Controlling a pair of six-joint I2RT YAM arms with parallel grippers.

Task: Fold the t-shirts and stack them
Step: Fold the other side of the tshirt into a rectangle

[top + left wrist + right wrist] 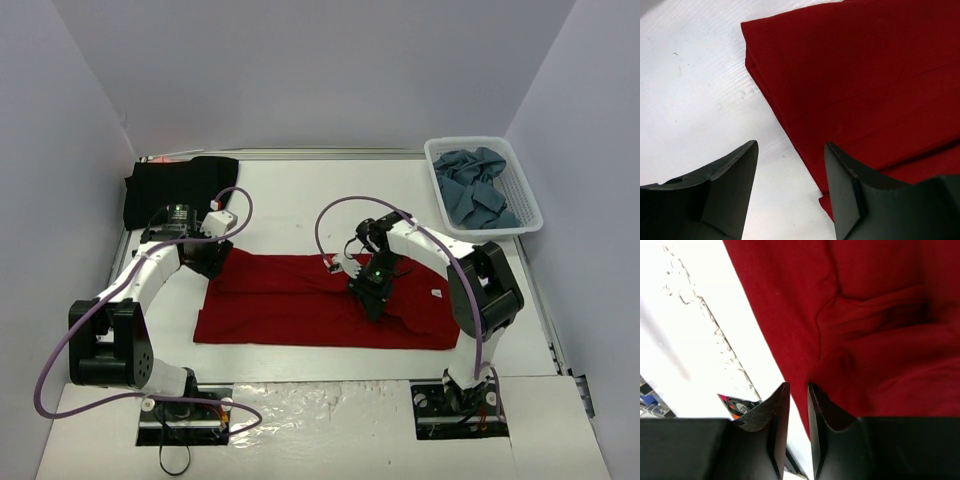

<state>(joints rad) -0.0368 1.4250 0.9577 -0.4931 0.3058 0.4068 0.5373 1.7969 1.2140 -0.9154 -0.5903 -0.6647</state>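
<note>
The dark red t-shirt (pixel 290 305) lies folded lengthwise across the middle of the table. My left gripper (pixel 213 264) is open at its far left corner; in the left wrist view (pixel 790 145) the shirt's edge (pixel 865 75) runs between the jaws, over bare table. My right gripper (pixel 368 298) is over the shirt's right half. In the right wrist view (pixel 798 386) its jaws are almost together on a bunched fold of red cloth (pixel 880 315). A black t-shirt (pixel 175 185) lies folded at the far left. Slate blue-grey t-shirts (pixel 478 195) are crumpled in the basket.
A white lattice basket (pixel 531 216) stands at the far right corner against the wall. Grey walls close in the table on three sides. The arm bases (pixel 185 415) sit at the near edge.
</note>
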